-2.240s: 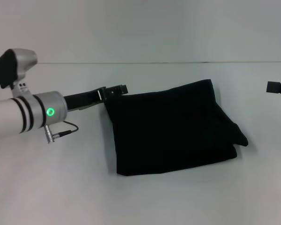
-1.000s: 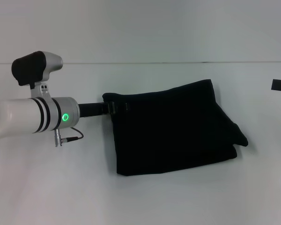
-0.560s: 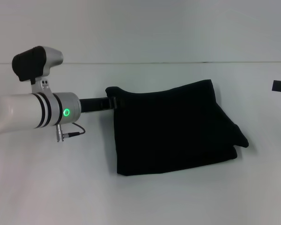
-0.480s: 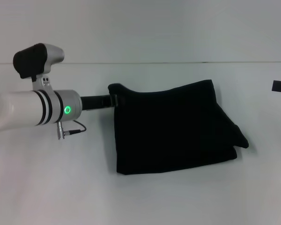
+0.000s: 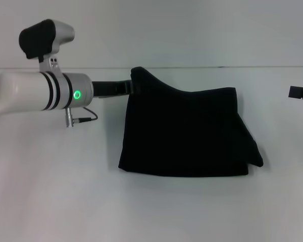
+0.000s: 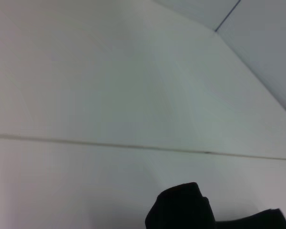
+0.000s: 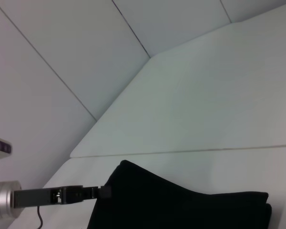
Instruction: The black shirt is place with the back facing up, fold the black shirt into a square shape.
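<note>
Black shirt (image 5: 184, 133), folded to a rough rectangle, lying on the white table (image 5: 50, 191) right of centre; far-left corner at about 11 o'clock lifted into a peak; left gripper (image 5: 133, 85) pinching that raised corner, arm reaching in from 9 o'clock; right gripper (image 5: 300, 93) parked at 3 o'clock, well apart from the cloth; cannot tell its finger spread.
</note>
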`<move>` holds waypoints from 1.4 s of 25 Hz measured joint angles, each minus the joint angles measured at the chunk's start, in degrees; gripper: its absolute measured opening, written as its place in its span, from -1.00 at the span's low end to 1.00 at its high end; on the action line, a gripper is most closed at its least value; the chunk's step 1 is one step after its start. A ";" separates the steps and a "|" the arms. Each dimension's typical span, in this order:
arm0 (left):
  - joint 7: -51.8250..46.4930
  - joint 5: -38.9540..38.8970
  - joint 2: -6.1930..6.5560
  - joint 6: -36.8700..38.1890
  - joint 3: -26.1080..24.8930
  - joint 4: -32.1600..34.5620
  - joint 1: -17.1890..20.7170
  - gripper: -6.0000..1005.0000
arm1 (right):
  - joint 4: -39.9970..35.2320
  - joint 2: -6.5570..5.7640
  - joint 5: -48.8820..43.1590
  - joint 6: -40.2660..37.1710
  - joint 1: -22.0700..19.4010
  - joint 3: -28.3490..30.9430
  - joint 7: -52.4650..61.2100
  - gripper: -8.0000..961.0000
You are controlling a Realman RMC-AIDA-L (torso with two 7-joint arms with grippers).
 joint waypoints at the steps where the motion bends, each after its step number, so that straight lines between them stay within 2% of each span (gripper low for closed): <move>1: 0.02 0.02 0.08 0.11 0.02 0.01 -0.28 -0.89 | 0.00 0.08 0.00 0.24 0.02 -0.10 -0.03 0.87; 6: 0.04 0.05 0.20 -0.19 0.68 0.49 -0.85 -0.83 | 0.01 0.19 0.00 0.82 0.25 -0.35 -0.06 0.86; 10: 0.46 -0.30 -0.27 -0.90 0.52 2.55 -0.02 -0.78 | 0.01 0.23 0.00 1.08 0.57 -0.35 -0.18 0.87; 15: 1.52 0.36 -0.15 -3.13 0.62 6.60 1.83 -0.72 | 0.01 0.42 0.38 1.70 1.17 -0.05 -2.29 0.87; 17: 1.35 0.38 0.24 -2.37 0.27 10.22 3.91 -0.58 | 0.01 0.65 1.54 1.30 1.24 0.04 -4.65 0.87; 20: 1.55 -3.35 -0.54 6.22 0.07 20.77 9.92 -0.36 | -0.12 0.99 4.35 -0.39 0.99 0.03 -8.73 0.87; 22: 4.05 -7.02 -1.87 14.14 -0.04 27.13 13.69 -0.18 | -0.12 1.10 5.85 -1.80 0.78 -0.08 -11.16 0.87; 25: 12.70 -12.93 -3.71 28.45 -0.44 32.48 17.92 0.14 | -0.61 2.34 6.62 -4.42 0.68 -0.41 -15.92 0.87; 28: 19.56 -14.33 -4.01 36.45 -0.52 31.45 18.48 0.23 | -2.82 4.10 5.85 -5.34 0.70 -1.85 -20.30 0.87; 30: 24.15 -13.95 -3.91 38.74 -0.21 29.59 18.03 0.30 | -4.55 4.88 3.86 -3.48 1.34 -4.87 -20.78 0.87; 35: 34.08 -8.62 -3.61 37.48 3.29 24.50 15.83 0.45 | -5.18 5.24 0.18 -0.14 3.38 -9.16 -19.18 0.87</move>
